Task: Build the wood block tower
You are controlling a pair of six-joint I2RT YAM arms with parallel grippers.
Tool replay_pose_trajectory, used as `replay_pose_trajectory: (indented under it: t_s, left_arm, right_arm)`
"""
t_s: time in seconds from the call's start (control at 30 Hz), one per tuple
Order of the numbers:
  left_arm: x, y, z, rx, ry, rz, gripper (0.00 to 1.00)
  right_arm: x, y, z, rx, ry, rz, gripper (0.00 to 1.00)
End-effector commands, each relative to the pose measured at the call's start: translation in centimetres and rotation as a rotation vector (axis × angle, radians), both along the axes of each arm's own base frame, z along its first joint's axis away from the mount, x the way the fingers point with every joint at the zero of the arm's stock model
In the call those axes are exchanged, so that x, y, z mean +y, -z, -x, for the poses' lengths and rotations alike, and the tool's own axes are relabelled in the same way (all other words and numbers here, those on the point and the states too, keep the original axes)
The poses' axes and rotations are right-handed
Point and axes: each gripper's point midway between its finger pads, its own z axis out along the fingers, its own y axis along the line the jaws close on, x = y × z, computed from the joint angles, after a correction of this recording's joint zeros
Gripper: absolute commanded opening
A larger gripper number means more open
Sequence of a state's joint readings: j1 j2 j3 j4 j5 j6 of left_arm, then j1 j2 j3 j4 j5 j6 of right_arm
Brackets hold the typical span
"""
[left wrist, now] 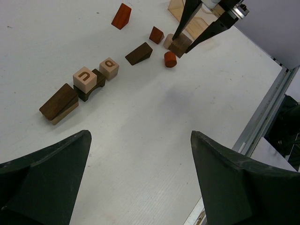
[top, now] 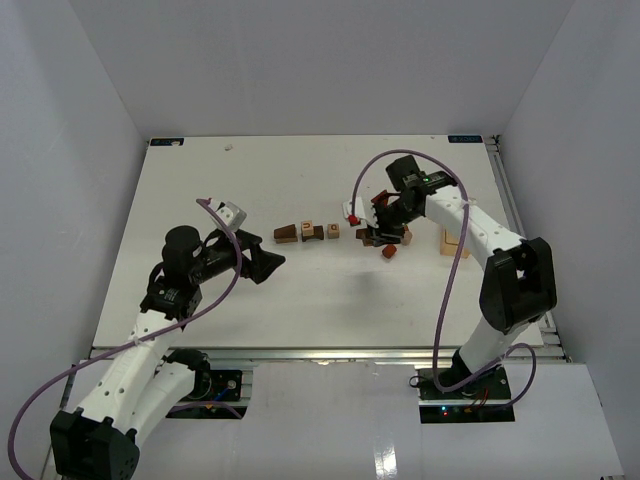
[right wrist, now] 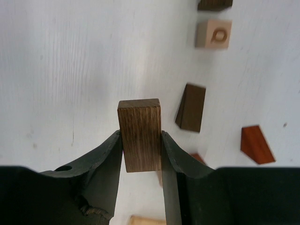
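The right wrist view shows the right gripper (right wrist: 140,140) pinching a dark block (right wrist: 139,122). The left gripper (left wrist: 140,136) gapes wide. Its camera shows a tan cube (left wrist: 84,78) lettered perhaps "n".

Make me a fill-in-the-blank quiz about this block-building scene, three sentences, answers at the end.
The right gripper is shut on a dark ___ block. The left gripper has its jaws standing wide ___. A pale lettered cube sits atop the dark ___.
Missing words: brown; open; arch.
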State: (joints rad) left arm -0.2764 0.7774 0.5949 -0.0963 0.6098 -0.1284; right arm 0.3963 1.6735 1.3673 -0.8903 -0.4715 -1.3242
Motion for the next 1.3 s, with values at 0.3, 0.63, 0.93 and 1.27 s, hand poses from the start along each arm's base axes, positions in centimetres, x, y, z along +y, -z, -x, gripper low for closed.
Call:
replay_pose_trajectory:
  t_s: [0.3,0.63,0.93,1.27]
  left_arm:
    - [0.5,-1.0,-0.1,-0.049,-0.028,0.003,0.98]
    - [0.5,-1.3,0.1,-0.059,-0.023,0.006,0.98]
    - [0.5,-1.4,0.1,-0.062,-0.022,0.006,0.98]
    - [0.6,-1.4,0.1,-0.068,-0.028,0.005,0.98]
  right_arm:
    - [10.6,-0.8,-6.3,-0.041,0.091,-0.012,0.14]
    - [12.9,1.3,-8.3,-0.056,0.089,0.028,0.14]
    - [13.8,2.8,-8.4,-0.033,0.081,0.037,0.16]
    - [14.0,4.0,-8.4,-0.020,0.077,0.054,0.18]
